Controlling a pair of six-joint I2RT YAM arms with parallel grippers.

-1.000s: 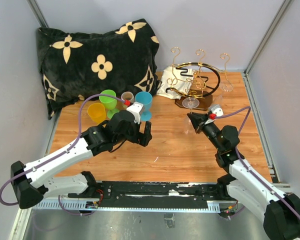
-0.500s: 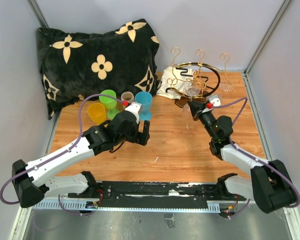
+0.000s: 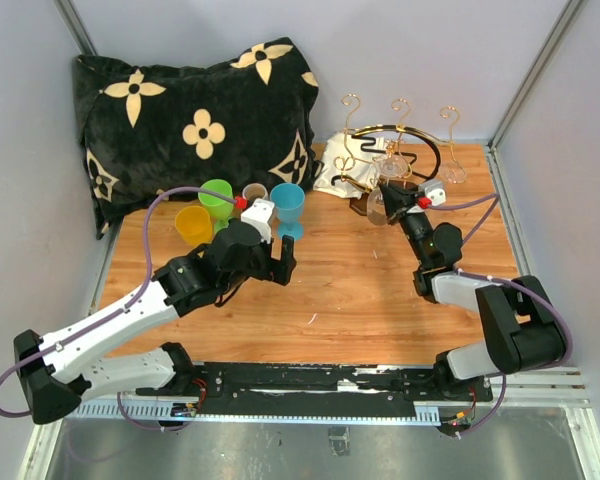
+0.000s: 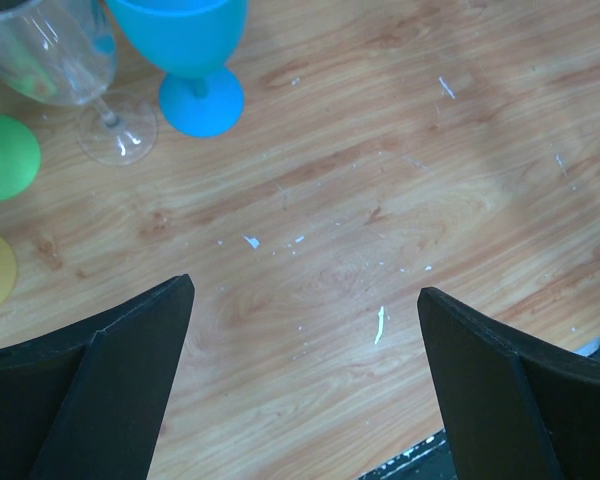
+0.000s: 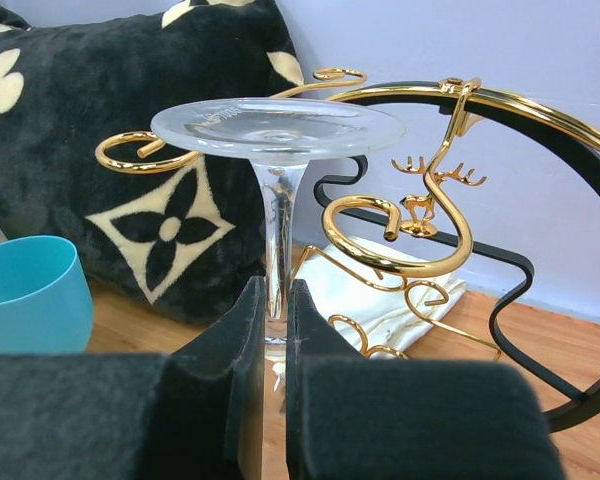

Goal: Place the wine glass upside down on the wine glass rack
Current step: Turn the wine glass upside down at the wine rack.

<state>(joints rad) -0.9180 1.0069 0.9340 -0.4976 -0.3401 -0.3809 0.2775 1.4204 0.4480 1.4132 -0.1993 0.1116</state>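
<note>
- Now my right gripper (image 5: 277,300) is clamped on the stem of the wine glass (image 5: 278,130), which is inverted: foot on top, bowl hidden below the fingers.
- From overhead, the glass hangs just beside the wine glass rack (image 3: 395,165), at roughly one o'clock on the table (image 3: 330,290).
- In the wrist view the gold hooks (image 5: 130,150) curl at about nine and two o'clock of the foot. I judge the stem must slide between two wires, with the foot above them and level.
- I'd go slowly, since a nudge could tip the rack.
- My left gripper (image 4: 305,292) hovers with its jaws wide apart and empty, toward nine o'clock.
</note>
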